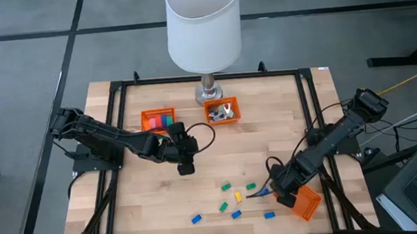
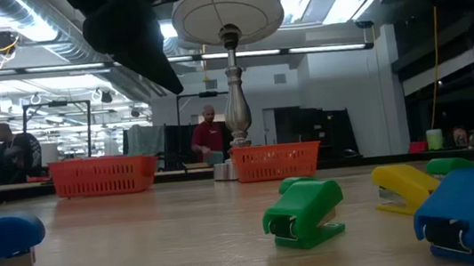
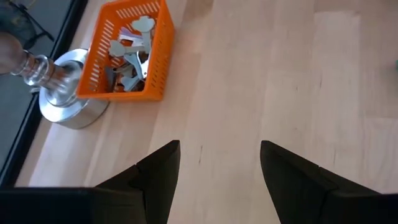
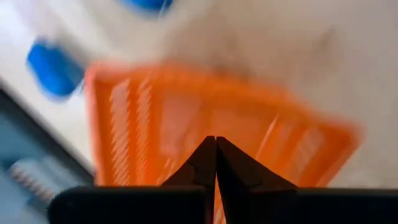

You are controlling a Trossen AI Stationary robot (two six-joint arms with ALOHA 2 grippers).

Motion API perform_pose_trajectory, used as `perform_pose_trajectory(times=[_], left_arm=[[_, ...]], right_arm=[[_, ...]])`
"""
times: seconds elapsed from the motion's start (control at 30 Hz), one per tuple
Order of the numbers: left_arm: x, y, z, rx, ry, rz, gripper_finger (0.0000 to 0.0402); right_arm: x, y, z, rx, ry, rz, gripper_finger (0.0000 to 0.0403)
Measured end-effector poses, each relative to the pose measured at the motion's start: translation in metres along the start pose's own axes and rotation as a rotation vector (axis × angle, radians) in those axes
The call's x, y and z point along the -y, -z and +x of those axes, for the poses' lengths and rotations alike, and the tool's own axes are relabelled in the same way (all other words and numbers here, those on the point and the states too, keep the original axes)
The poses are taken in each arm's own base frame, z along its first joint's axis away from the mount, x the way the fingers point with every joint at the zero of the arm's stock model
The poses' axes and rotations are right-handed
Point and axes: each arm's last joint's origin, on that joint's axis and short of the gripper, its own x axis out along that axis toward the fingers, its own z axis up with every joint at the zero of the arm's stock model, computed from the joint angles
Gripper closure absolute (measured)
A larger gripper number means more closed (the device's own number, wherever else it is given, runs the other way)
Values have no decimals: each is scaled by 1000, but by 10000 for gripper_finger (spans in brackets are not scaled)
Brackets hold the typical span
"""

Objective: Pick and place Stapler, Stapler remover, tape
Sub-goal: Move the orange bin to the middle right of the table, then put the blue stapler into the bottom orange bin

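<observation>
The wooden bench (image 1: pixel 199 186) carries a white-shaded lamp (image 1: pixel 204 26) at its far edge. Beside the lamp base stand two orange baskets: one (image 1: pixel 157 120) holds bright tape rolls (image 1: pixel 163 120), the other (image 1: pixel 223 112) pale silvery pieces (image 3: pixel 132 56). A third orange basket (image 1: pixel 305 202) sits at the near right corner. The right tool (image 1: pixel 279 195) hangs at this basket, fingers pressed shut and holding nothing. The left tool (image 1: pixel 186 167) hovers mid-bench, fingers spread. Small blue, green and yellow staplers (image 1: pixel 235 199) lie scattered along the near edge.

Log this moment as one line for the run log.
left gripper open, over bare table | right gripper shut, at orange basket | staplers scattered
</observation>
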Motion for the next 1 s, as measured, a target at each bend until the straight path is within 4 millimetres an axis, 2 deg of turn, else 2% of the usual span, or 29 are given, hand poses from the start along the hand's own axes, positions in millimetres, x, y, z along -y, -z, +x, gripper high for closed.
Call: perform_pose_trajectory(times=[0.2,0.37,0.7,0.87,1.0], left_arm=[[-1,0,0,5,-19,2,183],[-1,0,0,6,-23,1,183],[-1,0,0,6,-24,-40,183],[-1,0,0,6,-24,-52,183],[0,0,0,6,-24,-52,183]], right_arm=[[11,-23,-4,198,88,-75,399],[22,-46,-10,322,175,-136,389],[48,-96,-28,519,381,-416,397],[54,-122,-42,592,368,-538,378],[48,-130,-70,553,258,-605,369]])
